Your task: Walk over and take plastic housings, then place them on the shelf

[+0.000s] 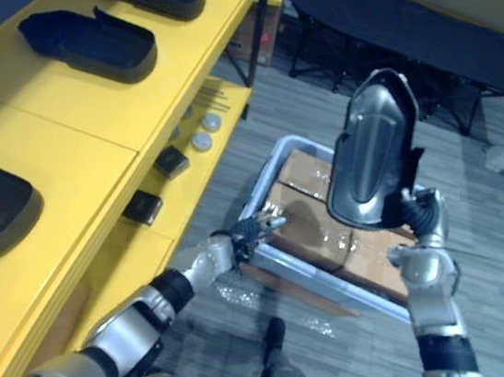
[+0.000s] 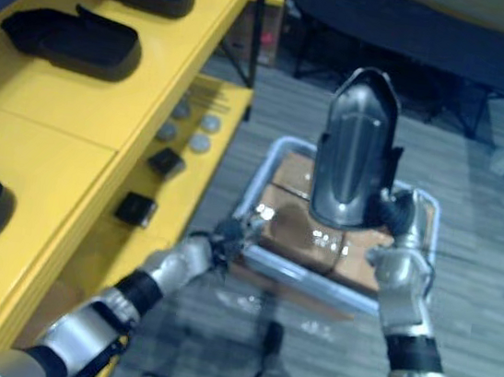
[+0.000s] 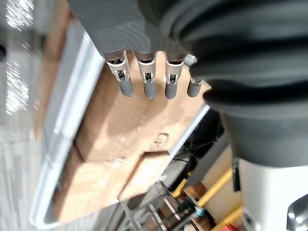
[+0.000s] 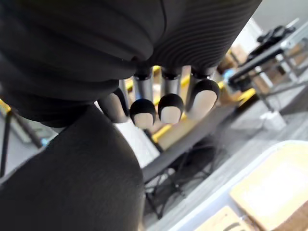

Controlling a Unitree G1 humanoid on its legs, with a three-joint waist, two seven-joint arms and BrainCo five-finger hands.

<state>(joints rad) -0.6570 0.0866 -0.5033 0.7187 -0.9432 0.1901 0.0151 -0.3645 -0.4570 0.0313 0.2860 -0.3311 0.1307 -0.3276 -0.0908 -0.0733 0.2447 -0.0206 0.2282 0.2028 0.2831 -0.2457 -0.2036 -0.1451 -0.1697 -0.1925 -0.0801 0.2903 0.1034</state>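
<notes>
Housing, left eye: black plastic housing stood upright above grey bin, R hand gripping its lower edge. Prob. light, stiff, glossy, so slippery; an edge hold suited it.
L hand, left eye: L hand hovered by bin rim.
Shelf, right eye: yellow shelf at left w/ other housings; R forearm vertical.
Left wrist: fingers straight, empty, over cardboard.
Right wrist: fingers curled round housing.
</notes>
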